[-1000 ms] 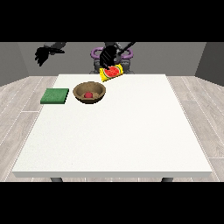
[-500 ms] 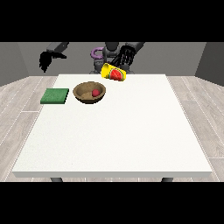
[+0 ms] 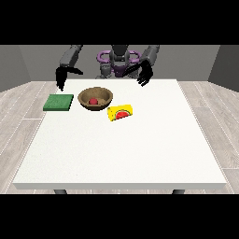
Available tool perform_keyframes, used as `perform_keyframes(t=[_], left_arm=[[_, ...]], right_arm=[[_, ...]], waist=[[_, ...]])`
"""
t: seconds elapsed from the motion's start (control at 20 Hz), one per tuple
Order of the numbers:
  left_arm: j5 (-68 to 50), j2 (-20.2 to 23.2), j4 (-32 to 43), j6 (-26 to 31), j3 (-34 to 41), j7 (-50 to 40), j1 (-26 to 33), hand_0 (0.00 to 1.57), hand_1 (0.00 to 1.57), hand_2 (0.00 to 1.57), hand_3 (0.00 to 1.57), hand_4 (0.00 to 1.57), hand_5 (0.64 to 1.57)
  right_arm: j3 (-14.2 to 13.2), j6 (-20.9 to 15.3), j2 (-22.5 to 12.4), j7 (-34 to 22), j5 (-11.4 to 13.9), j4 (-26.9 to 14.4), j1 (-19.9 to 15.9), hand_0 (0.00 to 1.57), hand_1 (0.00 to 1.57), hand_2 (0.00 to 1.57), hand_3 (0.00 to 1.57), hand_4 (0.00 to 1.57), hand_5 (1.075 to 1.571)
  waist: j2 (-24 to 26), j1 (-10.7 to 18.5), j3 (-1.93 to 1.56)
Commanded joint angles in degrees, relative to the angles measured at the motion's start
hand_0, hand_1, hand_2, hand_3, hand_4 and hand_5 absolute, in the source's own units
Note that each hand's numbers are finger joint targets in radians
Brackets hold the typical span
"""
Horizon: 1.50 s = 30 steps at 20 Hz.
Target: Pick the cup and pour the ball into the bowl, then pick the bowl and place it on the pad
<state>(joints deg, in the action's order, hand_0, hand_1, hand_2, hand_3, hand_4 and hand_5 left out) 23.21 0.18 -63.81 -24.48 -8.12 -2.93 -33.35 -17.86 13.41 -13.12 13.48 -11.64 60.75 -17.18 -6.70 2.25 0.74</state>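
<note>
One yellow cup point(image 3: 120, 113) lies on its side on the white surface point(image 3: 121, 149). Just behind, one wooden bowl point(image 3: 95, 98) holds one red ball point(image 3: 94, 101); one green pad point(image 3: 59, 102) lies beside it. Two robot hands hang empty, fingers relaxed: one at the view's left point(image 3: 61, 78), one at the view's right point(image 3: 144, 74).

**Surfaces and finishes**

The wide white counter point(image 3: 140, 149) looks smooth and matt. The round brown bowl point(image 3: 95, 98) has a wood-like, dull finish, and the small red ball point(image 3: 94, 101) in it looks smooth. The yellow cup point(image 3: 120, 112) seems printed plastic. The flat green square pad point(image 3: 59, 102) looks matt, perhaps cloth. The grey plank floor point(image 3: 18, 107) resembles pale wood.
</note>
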Motion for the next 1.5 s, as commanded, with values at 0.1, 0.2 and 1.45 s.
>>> perform_keyframes(t=[0.1, 0.2, 1.45], left_arm=[[-14.95, 1.84, -5.2, 12.42, 2.66, 17.37, 9.39, 0.0, 0.0, 0.0, 0.0, 0.0, 1.564], [-15.73, 2.64, -5.02, 14.11, 4.15, 16.51, 6.72, 0.0, 0.0, 0.0, 0.0, 0.0, 1.563], [-17.67, 6.95, -16.14, 21.6, 6.78, 15.91, 10.98, 0.0, 0.0, 0.0, 0.0, 0.08, 1.571]], right_arm=[[0.11, -8.19, 5.32, 2.74, 2.08, 0.19, 0.71, 0.0, 0.0, 0.0, 0.0, 0.31, 1.57], [0.78, -9.14, 6.99, 4.43, 2.33, -2.39, -1.73, 0.0, 0.0, 0.0, 0.0, 0.31, 1.569], [-3.56, -17.78, 2.2, 11.75, 2.19, -32.72, -7.97, 1.45, 1.45, 1.57, 0.0, 0.47, 1.512]], waist=[[-2.57, 5.84, -0.62], [-4.16, 5.45, -0.72], [-8.12, 9.07, -0.72]])
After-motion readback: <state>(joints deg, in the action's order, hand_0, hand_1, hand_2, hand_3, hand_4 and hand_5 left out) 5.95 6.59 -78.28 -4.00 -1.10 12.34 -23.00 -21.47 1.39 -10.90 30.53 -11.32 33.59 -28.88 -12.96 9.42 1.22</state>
